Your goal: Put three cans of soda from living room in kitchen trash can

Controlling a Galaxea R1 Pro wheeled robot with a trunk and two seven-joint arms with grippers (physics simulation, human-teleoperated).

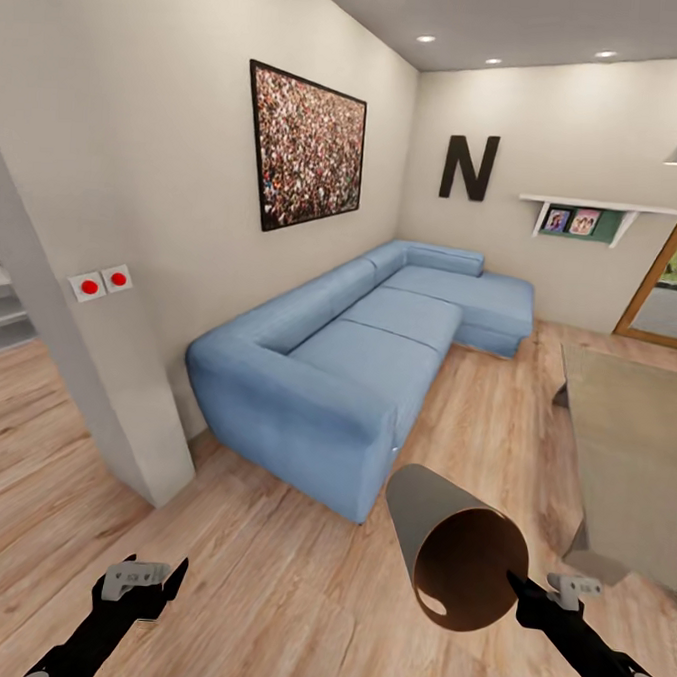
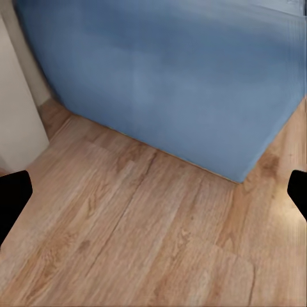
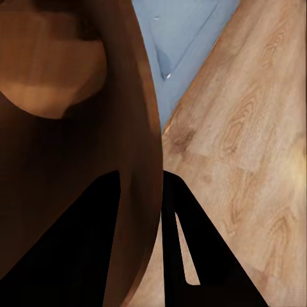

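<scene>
Two fingers of the right gripper [image 1: 517, 588] pinch the trash can [image 1: 456, 551] rim, wall between them. Light grey outside, dark brown inside. Held above the wood floor [image 1: 264, 574], tipped, mouth facing the camera. Left gripper [image 1: 153, 580] spread, empty.

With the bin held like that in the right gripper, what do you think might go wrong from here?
1. The right gripper pinches only the rim wall of the tash can, one finger inside and one outside, so the tilted bin might slip or swing.
2. Held on its side, mouth toward the camera, it would likely spill any cans dropped in.
3. It hangs close to the blue sofa and the grey low table; turning may knock it.
</scene>
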